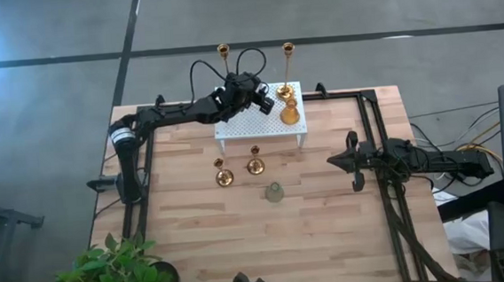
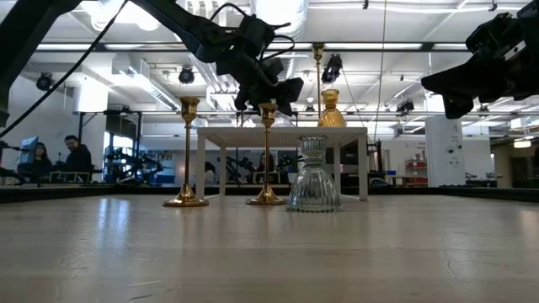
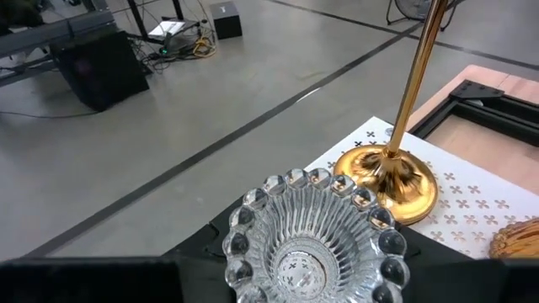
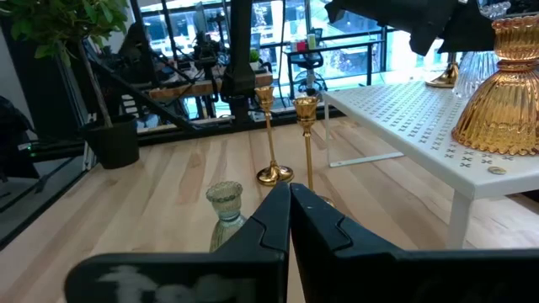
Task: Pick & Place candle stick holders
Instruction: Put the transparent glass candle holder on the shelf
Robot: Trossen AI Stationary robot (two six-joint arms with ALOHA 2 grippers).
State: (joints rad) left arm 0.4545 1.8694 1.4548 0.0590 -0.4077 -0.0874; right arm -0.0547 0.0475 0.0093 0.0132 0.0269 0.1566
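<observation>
A white perforated stand point(image 1: 260, 123) stands at the table's far middle. On it are two tall brass sticks point(image 1: 224, 58) point(image 1: 288, 58) and the amber glass holder point(image 1: 290, 113). My left gripper point(image 1: 263, 101) is over the stand with the clear glass holder point(image 3: 312, 244) between its fingers. Two short brass holders point(image 1: 223, 174) point(image 1: 255, 166) and the grey-green glass holder point(image 1: 275, 193) stand on the table in front of the stand. My right gripper point(image 1: 353, 162) is shut and empty over the table's right part. My left gripper comes at the clear glass holder from above, slanting down, with a finger on either side of its beaded rim point(image 3: 244, 219). The holder is upright, mouth up, over the stand's top. The fingertips are hidden below the picture's edge, and I cannot tell whether its foot rests on the stand.
One tall stick's round base point(image 3: 392, 181) stands right beside the clear holder, with the amber holder point(image 3: 518, 240) close by. A potted plant point(image 1: 110, 275) is at the near left corner. Black frame rails point(image 1: 386, 149) run along the table's right and left sides.
</observation>
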